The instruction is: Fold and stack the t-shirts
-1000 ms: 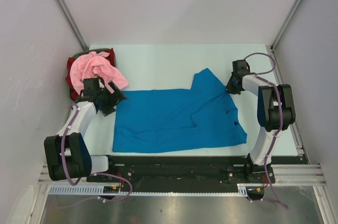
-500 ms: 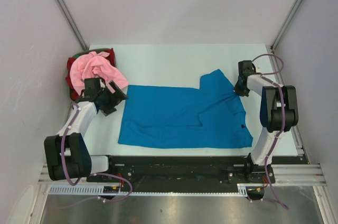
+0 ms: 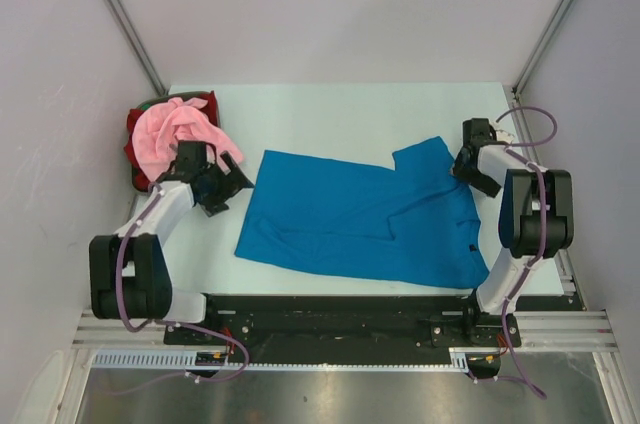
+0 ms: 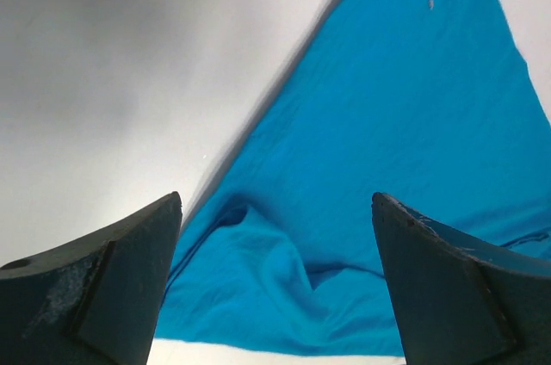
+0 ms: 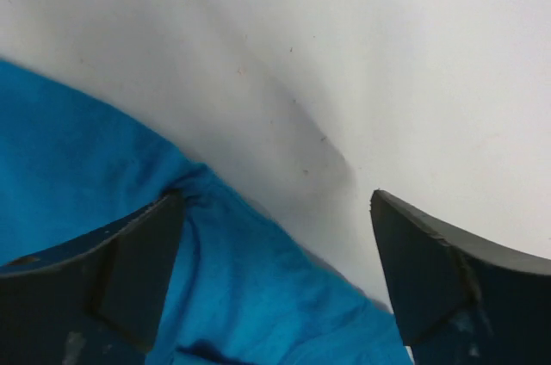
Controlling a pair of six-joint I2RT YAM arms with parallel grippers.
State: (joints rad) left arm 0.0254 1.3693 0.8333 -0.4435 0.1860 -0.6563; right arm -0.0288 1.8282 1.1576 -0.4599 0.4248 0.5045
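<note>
From above, the blue t-shirt (image 3: 360, 214) lies skewed on the table (image 3: 330, 109) between the left claw (image 3: 222, 187) and the right claw (image 3: 463, 166). Left wrist view: claw spread over a rumpled hem. Right wrist view: claw spread at the cloth's edge, so a shallow pinch could slip free.
</note>
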